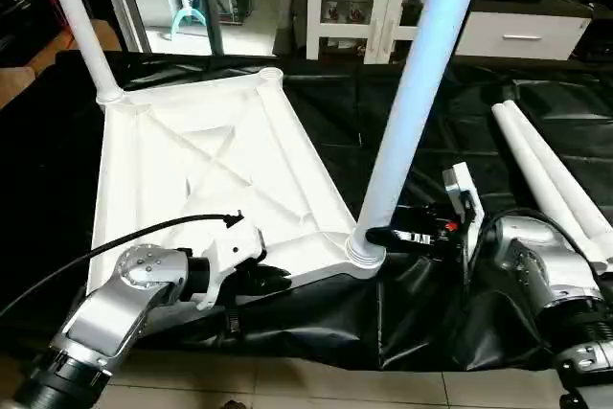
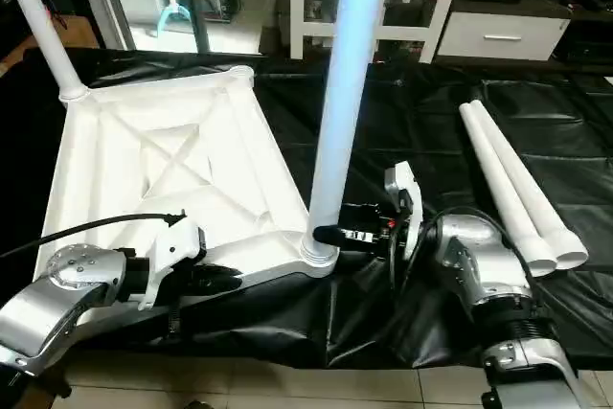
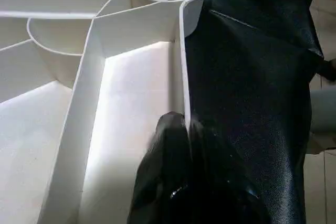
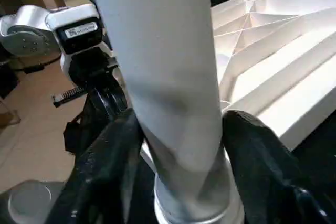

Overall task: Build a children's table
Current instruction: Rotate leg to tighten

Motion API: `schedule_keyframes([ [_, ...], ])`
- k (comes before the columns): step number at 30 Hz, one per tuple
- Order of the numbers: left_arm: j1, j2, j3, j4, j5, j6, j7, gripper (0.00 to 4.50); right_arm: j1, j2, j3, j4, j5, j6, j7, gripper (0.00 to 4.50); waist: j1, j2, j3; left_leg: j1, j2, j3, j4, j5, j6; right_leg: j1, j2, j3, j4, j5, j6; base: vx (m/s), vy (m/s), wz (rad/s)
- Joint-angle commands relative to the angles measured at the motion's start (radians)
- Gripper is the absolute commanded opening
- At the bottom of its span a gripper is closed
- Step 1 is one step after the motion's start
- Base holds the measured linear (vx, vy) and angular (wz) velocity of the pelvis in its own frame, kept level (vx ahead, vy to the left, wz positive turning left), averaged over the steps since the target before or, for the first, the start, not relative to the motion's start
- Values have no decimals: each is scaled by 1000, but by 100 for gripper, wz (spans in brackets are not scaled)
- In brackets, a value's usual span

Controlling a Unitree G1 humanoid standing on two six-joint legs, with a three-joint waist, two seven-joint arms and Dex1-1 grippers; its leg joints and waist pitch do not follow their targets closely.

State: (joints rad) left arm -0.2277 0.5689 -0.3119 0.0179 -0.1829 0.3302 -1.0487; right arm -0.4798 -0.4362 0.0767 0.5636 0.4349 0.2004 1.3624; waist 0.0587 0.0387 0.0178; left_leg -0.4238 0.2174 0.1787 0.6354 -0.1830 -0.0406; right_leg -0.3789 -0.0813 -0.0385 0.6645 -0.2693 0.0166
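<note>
From the left eye view, you have the tabletop [image 1: 206,179] lying underside-up on the black sheet [image 1: 402,323], with one leg [image 1: 81,26] standing in its far corner socket and a second leg [image 1: 417,93] upright in the near socket, just ahead of your right gripper [image 1: 383,236]. Two spare legs [image 1: 556,174] lie side by side well off to that gripper's outer side. Your left gripper [image 1: 273,280] sits at the tabletop's near edge, beside the seated leg's socket. In the left wrist view, its black fingers [image 3: 173,145] are pressed together on the thin rim wall [image 3: 184,66], pinching the tabletop to steady it. In the right wrist view, your right fingers [image 4: 113,150] stand spread to either side of the leg's base, close against it; whether they truly press it I cannot tell. Judging by the look, the leg is a light, stiff, smooth plastic tube, likely slippery under rubber, so take it low, just above the ringed collar [image 4: 199,211], where a push goes straight into the socket. The tabletop should be light and rigid, but its rim is thin, so grip it at a ribbed stretch.
</note>
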Motion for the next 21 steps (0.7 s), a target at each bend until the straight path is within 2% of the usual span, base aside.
schedule_keyframes([
  [1,18,11,-43,-18,1,13,-65,0,-12,4,-37,31,-17,-16,-57,208,-2,-3,-64,42,8,-1,-60,-6,88,36,-32,15,-55,285,-280,0,0,0],
  [5,10,3,-55,-18,12,12,-48,0,-13,25,-38,45,-44,-45,-122,199,-3,0,-61,45,10,-1,-64,-36,74,35,-34,15,-59,253,-280,0,0,0],
  [8,-14,-21,-66,-2,52,29,11,0,-39,58,-55,119,-107,-113,-302,194,-16,1,-58,47,9,-3,-70,-66,48,35,-36,17,-63,215,-279,0,0,0],
  [9,-43,-58,-72,27,89,68,83,0,-72,99,-99,201,-134,-154,-521,190,-23,3,-58,48,10,-3,-72,-67,36,36,-37,16,-63,206,-280,0,0,0],
  [10,-43,-58,-72,27,89,68,83,0,-72,99,-99,201,-134,-154,-521,190,-28,3,-55,48,9,-2,-74,-74,29,33,-37,17,-65,193,-282,0,0,0],
  [12,-107,-154,-69,88,136,164,231,0,-112,161,-173,312,-135,-170,-849,188,-38,6,-58,48,7,-3,-75,-70,3,37,-39,18,-66,177,-281,0,0,0],
  [14,-156,-240,-56,143,160,226,347,0,-120,208,-195,356,-126,-168,-977,186,-44,5,-60,50,7,-3,-73,-65,-4,37,-38,19,-67,200,-283,0,0,0],
  [16,-218,-350,-53,216,183,270,460,0,-129,285,-211,406,-119,-195,-1120,186,-44,6,-64,46,4,-3,-69,-36,8,44,-39,19,-66,256,-280,0,0,0],
  [17,-218,-351,-53,217,183,270,461,0,-129,286,-211,407,-119,-196,-1122,186,-44,5,-63,46,3,-3,-69,-31,11,42,-39,19,-66,268,-279,0,0,0],
  [18,-248,-406,-74,245,193,270,480,0,-142,336,-201,433,-121,-216,-1150,186,-43,2,-65,44,2,-5,-68,-33,18,48,-40,17,-67,275,-274,0,0,0],
  [19,-253,-417,-79,250,194,269,481,0,-145,346,-199,439,-121,-221,-1152,186,-45,3,-64,42,1,-3,-69,-40,23,47,-40,18,-68,278,-275,0,0,0],
  [21,-263,-447,-109,254,197,246,456,0,-167,395,-197,457,-105,-234,-1124,186,-47,3,-59,47,3,-5,-75,-91,22,47,-42,16,-76,233,-271,0,0,0],
])
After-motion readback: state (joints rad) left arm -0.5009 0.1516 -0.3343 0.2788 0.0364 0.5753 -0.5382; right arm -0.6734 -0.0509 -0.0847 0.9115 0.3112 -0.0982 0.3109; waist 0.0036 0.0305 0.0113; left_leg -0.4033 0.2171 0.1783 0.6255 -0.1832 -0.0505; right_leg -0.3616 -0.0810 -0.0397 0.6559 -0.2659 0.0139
